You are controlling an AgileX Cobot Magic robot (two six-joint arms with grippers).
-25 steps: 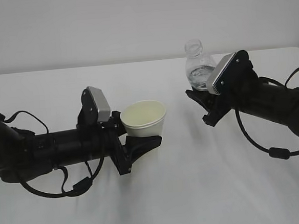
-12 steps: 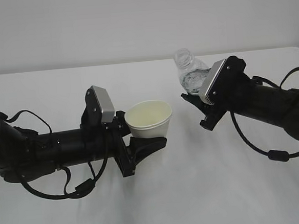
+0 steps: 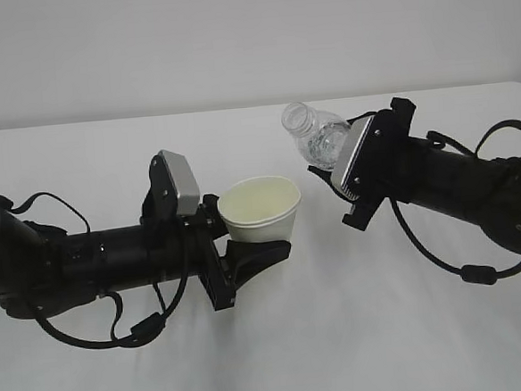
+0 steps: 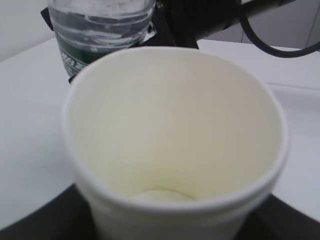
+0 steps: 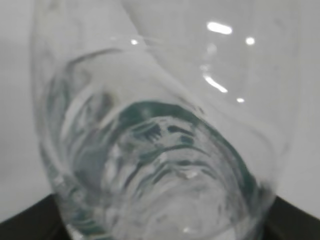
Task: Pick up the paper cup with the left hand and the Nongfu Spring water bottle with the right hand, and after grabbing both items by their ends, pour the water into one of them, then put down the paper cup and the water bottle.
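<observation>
Nearest to us in the exterior view lies the left hand [image 3: 246,250], its black arm stretched low over the white surface [image 3: 325,352]. We see its jaws closed around the lower part of the paper cup [image 3: 260,210], which is lifted clear of the surface and stands nearly upright with its mouth facing up. In the left wrist view the paper cup [image 4: 175,140] fills the frame; its rolled rim is white and its inside cream-coloured, and we can make out no liquid in it.

Farther back and to the right, the right hand [image 3: 345,185] grips the Nongfu Spring water bottle [image 3: 315,138] by its lower half, also off the surface. The bottle is tilted with its open, capless neck leaning toward the cup, above and just to the right of the cup's rim; the two do not touch. In the left wrist view a dark green label band [image 4: 80,57] shows on the bottle behind the cup's rim; it carries small pale marks, too blurred for us to read. In the right wrist view the water [image 5: 165,170] sits in the lower part of the Nongfu Spring water bottle [image 5: 150,140], seen through the clear ribbed wall.
</observation>
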